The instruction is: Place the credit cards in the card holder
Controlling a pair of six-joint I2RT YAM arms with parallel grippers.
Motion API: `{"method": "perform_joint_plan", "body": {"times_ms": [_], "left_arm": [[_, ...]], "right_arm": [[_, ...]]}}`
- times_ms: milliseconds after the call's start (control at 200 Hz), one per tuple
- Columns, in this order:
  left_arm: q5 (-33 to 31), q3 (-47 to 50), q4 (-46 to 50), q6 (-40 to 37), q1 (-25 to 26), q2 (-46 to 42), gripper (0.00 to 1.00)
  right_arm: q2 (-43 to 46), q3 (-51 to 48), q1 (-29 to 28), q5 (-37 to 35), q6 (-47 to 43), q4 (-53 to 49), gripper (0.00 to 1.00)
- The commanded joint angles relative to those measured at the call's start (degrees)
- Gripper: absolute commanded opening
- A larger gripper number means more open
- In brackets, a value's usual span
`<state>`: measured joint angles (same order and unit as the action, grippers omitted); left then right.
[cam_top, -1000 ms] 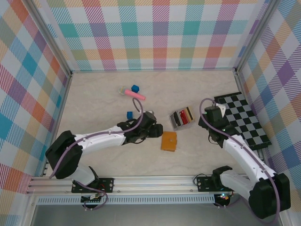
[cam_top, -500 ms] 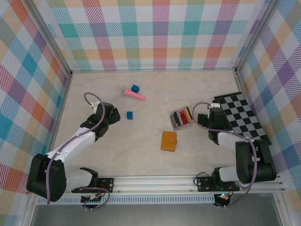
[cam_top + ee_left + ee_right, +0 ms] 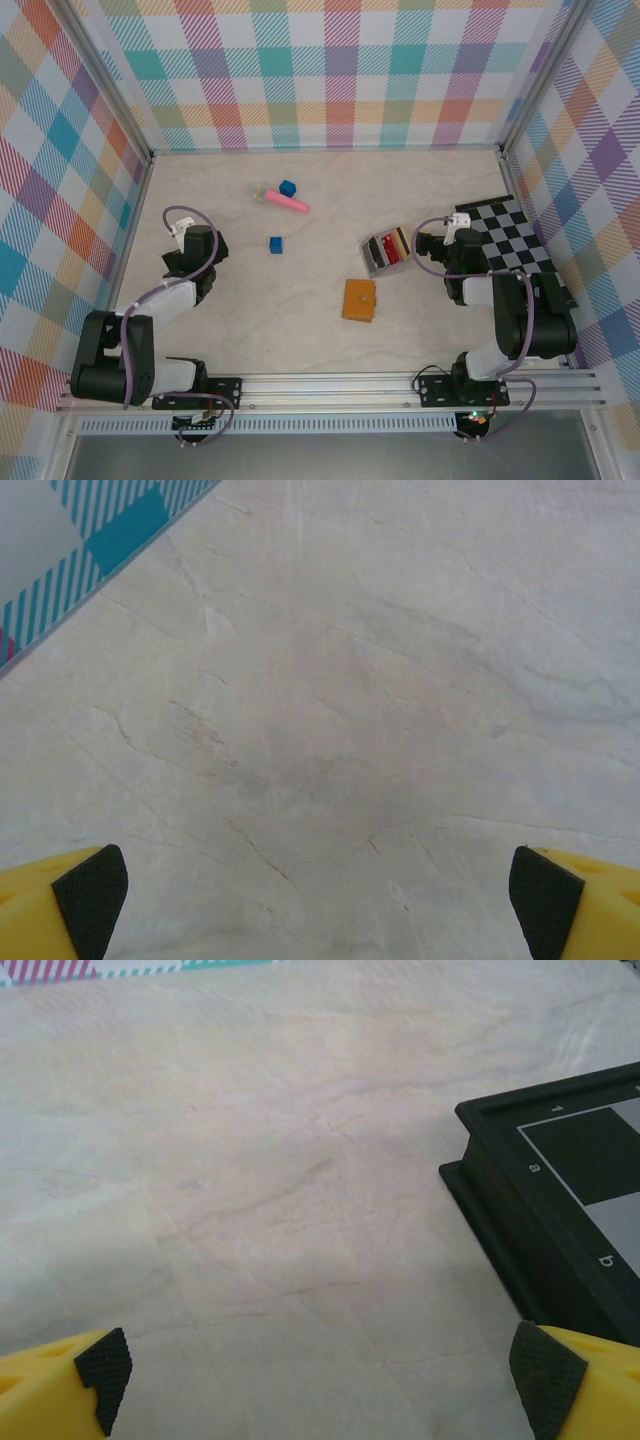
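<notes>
Orange card holder (image 3: 359,300), right tool (image 3: 322,1378) seemingly apart

The card holder (image 3: 359,299) lies flat on the desk (image 3: 300,330), near centre. The cards (image 3: 387,250) lie fanned just behind it, to its right, not touching it. The left end effector (image 3: 196,243) is near the left wall, well apart from both. The right end effector (image 3: 447,243) is between the cards and the chequered board (image 3: 520,255). A blue cube (image 3: 275,244) lies left of the cards.
</notes>
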<state>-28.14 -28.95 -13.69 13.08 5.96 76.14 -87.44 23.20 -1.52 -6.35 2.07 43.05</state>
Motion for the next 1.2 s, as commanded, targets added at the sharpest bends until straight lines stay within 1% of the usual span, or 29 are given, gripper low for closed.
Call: {"method": "perform_joint_plan", "body": {"times_ms": [0,20,70,105,150,200,245,265,290,300,350,385,430,470,505,550,590,625,700,1195], "left_arm": [[4.6,1.6,-16.2,-6.6,-1.4,4.8,1.0],[5.6,0.8,-15.7,-7.0,-1.3,5.4,1.0],[8.4,1.2,-21.1,-9.2,-1.5,7.5,1.0],[10.6,0.3,-20.0,-9.5,-1.9,8.7,1.0],[12.5,0.9,-23.5,-10.7,-1.9,10.9,1.0],[16.8,2.2,-25.9,-12.4,-1.7,11.2,0.99],[17.9,4.9,-30.6,-12.8,-1.8,11.9,1.0],[18.2,6.5,-34.0,-13.0,-1.8,12.9,1.0],[17.5,8.5,-40.7,-13.1,-1.8,14.2,1.0],[17.3,8.8,-41.7,-12.9,-1.8,14.2,1.0],[16.7,8.2,-37.0,-11.8,-2.1,12.4,1.0],[16.5,7.5,-37.9,-12.0,-2.2,13.7,1.0],[16.0,6.1,-33.9,-11.8,-1.9,13.1,1.0],[15.8,6.5,-35.9,-12.0,-1.8,13.6,1.0],[15.4,6.2,-34.4,-12.0,-1.7,13.2,1.0],[13.7,6.2,-35.2,-12.5,-0.9,13.5,1.0],[13.5,6.0,-34.7,-12.6,-0.7,13.5,1.0],[14.1,6.1,-34.7,-12.8,-0.7,13.5,1.0],[18.0,5.3,-33.5,-14.4,-0.7,13.5,1.0],[18.7,5.3,-33.4,-14.4,-0.9,13.5,1.0]], "right_arm": [[0.1,0.0,0.0,1.4,-0.5,4.1,1.0],[0.1,0.0,0.1,1.5,-0.5,4.1,1.0],[0.1,-0.2,0.1,1.4,-0.5,4.1,1.0],[0.1,-0.1,0.0,1.4,-0.5,4.2,1.0],[0.1,-0.1,0.0,1.4,-0.5,4.2,1.0],[0.1,-0.1,0.1,1.4,-0.5,4.2,1.0],[0.1,-0.1,0.0,1.4,-0.5,4.2,1.0],[0.1,-0.1,0.0,1.4,-0.5,4.2,1.0],[0.1,-0.1,0.1,1.4,-0.6,4.2,1.0],[0.1,-0.1,0.0,1.4,-0.5,4.2,1.0],[0.1,-0.1,0.1,1.4,-0.5,4.2,1.0],[0.1,0.0,0.0,1.4,-0.5,4.0,1.0],[0.1,0.0,0.0,1.5,-0.6,4.1,1.0],[0.1,0.0,0.0,1.6,-0.5,4.0,1.0],[0.1,0.0,0.1,1.6,-0.5,4.0,1.0],[0.1,0.0,0.0,1.5,-0.6,4.1,1.0],[0.1,0.0,0.0,1.6,-0.6,4.0,1.0],[0.1,0.0,0.0,1.6,-0.6,3.9,1.0],[0.1,0.0,0.1,1.6,-0.6,4.0,1.0],[0.1,0.0,0.1,1.6,-0.6,4.0,1.0]]}}
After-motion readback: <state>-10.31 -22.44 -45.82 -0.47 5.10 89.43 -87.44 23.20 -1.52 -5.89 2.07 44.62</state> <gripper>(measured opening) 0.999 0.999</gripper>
